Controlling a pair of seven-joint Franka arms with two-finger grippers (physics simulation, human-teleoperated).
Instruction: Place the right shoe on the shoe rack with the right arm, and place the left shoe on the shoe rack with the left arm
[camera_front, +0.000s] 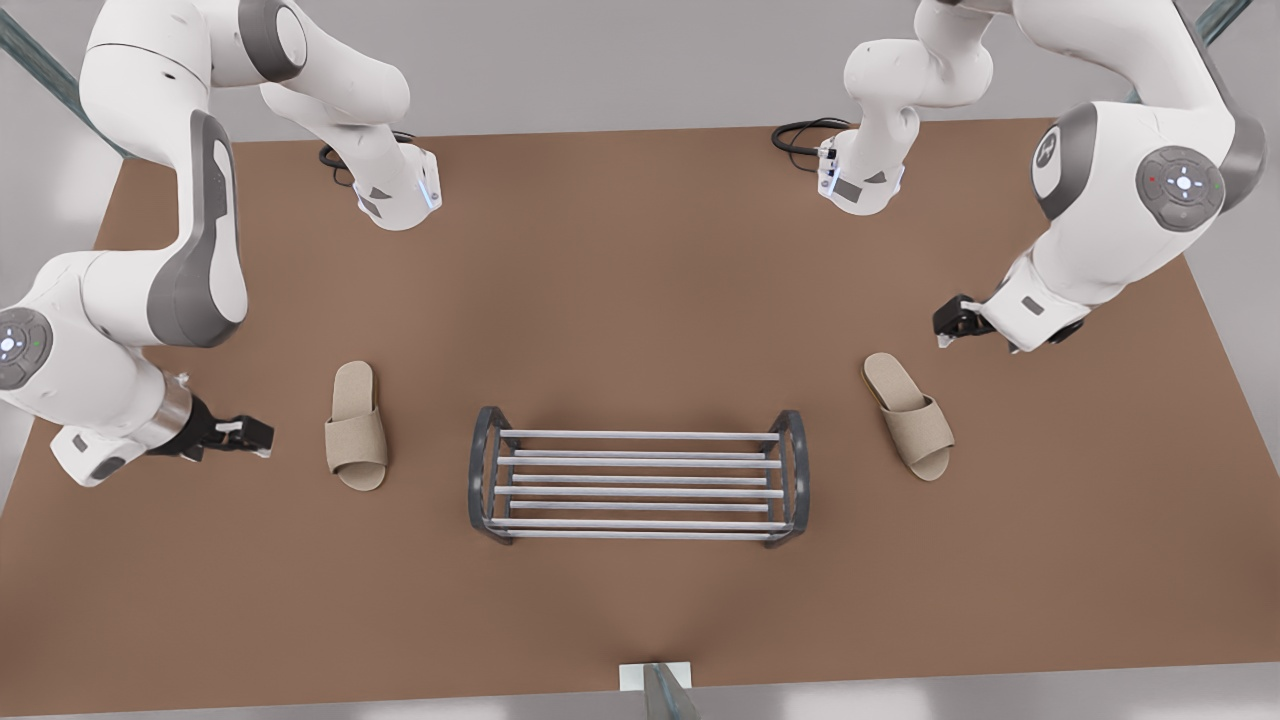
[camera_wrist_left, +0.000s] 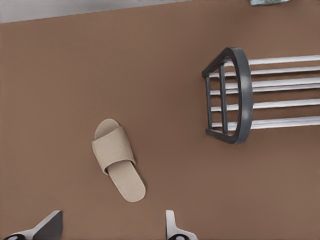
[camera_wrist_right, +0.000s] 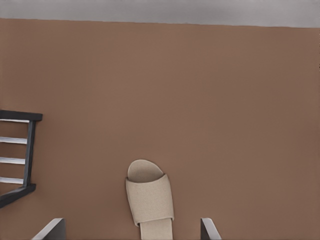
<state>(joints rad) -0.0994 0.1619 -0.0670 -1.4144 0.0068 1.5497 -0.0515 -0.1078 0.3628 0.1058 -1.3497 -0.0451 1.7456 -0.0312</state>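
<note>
Shoe rack (camera_front: 640, 435), silver-barred, dark rounded ends, left hand (camera_front: 944, 338) spread by beige left shoe (camera_front: 908, 415), right hand (camera_front: 263, 437) spread by right shoe (camera_front: 355, 427)

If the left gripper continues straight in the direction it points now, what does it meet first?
Probably the slipper lying tilted on the table: the left gripper, jaws open, points toward it, with the shoe rack off to one side.

Simulated robot test cell, plain brown desk (camera_front: 640, 250), bare grey surround, two white arms mounted at desk's far edge
</note>
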